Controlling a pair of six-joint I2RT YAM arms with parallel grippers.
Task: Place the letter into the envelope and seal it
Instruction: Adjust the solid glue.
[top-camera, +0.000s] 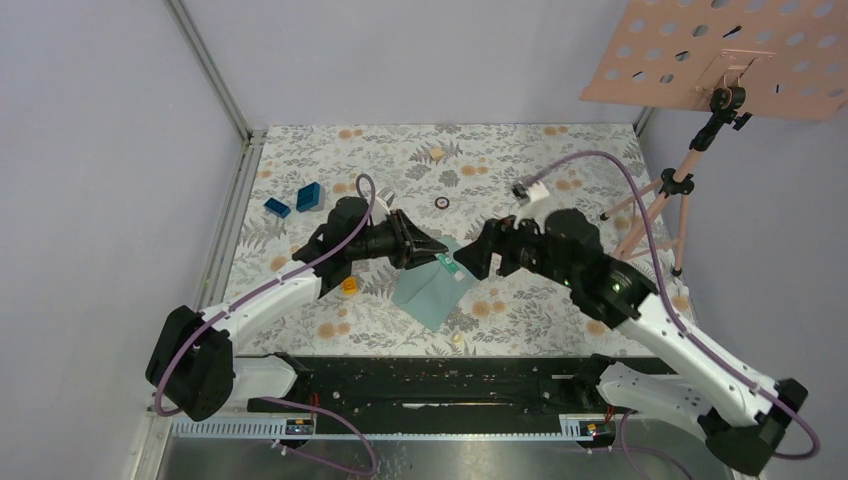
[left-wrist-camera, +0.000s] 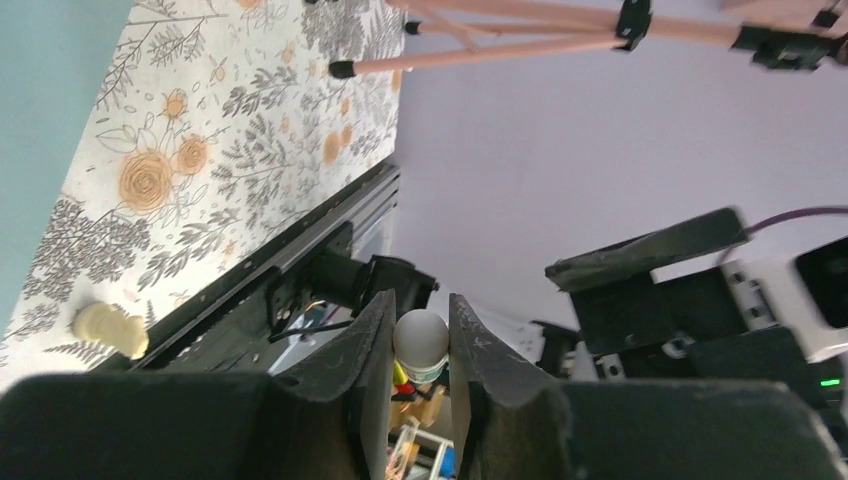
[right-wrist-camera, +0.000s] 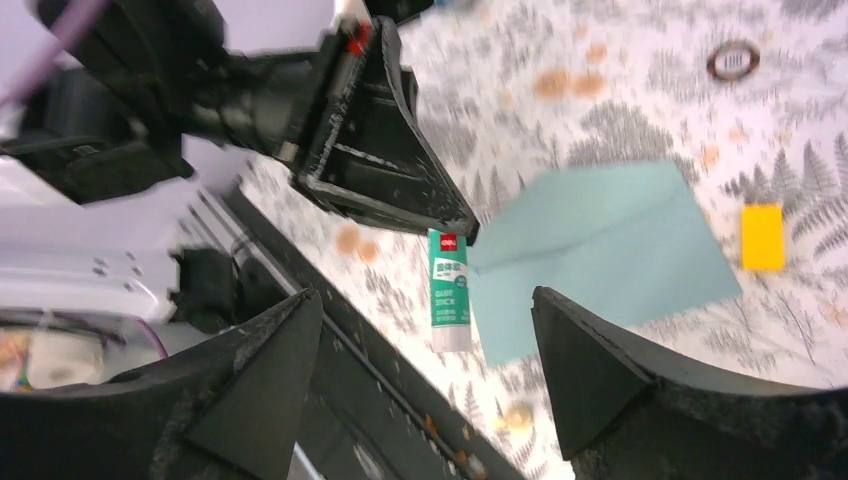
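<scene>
I see envelope (top-camera: 428, 292) flat on worktop (top-camera: 560, 170), centre, btwn both arms. Glue stick (right-wrist-camera: 450, 290) is held above its edge. Left wrist cam shows both pincers, left one (left-wrist-camera: 420, 300) pinching stick's green end. Right wrist cam shows the green label & right pincer (right-wrist-camera: 424, 300) spread wide, empty.

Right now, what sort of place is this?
Probably a robot test booth: plain pale grey walls enclose a floral-printed tablecloth, two black-and-white arms are bolted to a black metal rail, and a pink perforated board stands on a tripod.
</scene>
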